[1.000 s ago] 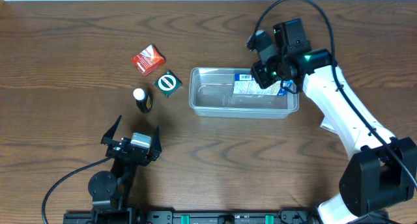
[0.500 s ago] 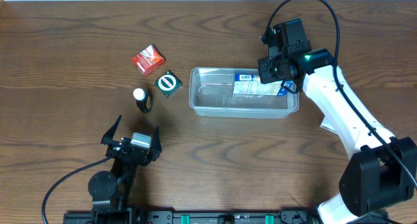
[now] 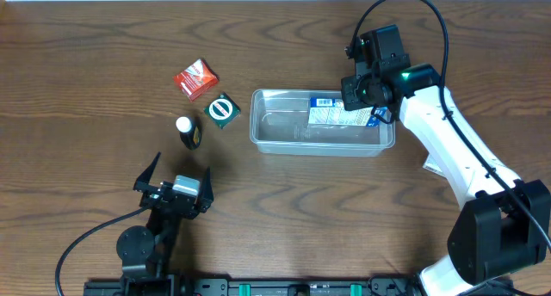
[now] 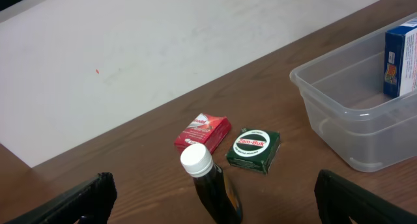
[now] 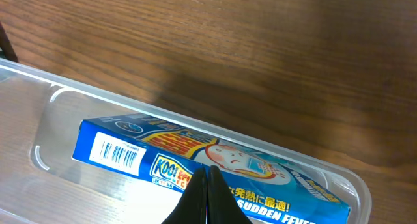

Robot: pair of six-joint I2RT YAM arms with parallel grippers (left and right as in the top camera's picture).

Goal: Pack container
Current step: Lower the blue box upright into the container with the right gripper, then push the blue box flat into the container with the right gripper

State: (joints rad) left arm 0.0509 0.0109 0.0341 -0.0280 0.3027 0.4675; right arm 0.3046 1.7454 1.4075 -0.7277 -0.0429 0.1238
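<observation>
Left gripper (image 3: 179,170) gapes wide and empty; a bottle (image 3: 188,132), a red packet (image 3: 195,78) and a green tin (image 3: 223,110) lie unpacked left of the container (image 3: 269,141), which sits mid-table (image 3: 86,55) holding only a blue packet (image 3: 325,112), so packing seems barely begun; the right gripper (image 3: 356,95) hangs over that packet, fingertips pressed together, gripping nothing

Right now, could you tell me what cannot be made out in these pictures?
Overhead: the right gripper covers part of the blue packet.
Right wrist: the bottom edge cuts off the packet's lettering; whether the fingertips touch it is unclear.
Left wrist: the bottom edge cuts off the dark bottle, the right edge the container.
</observation>
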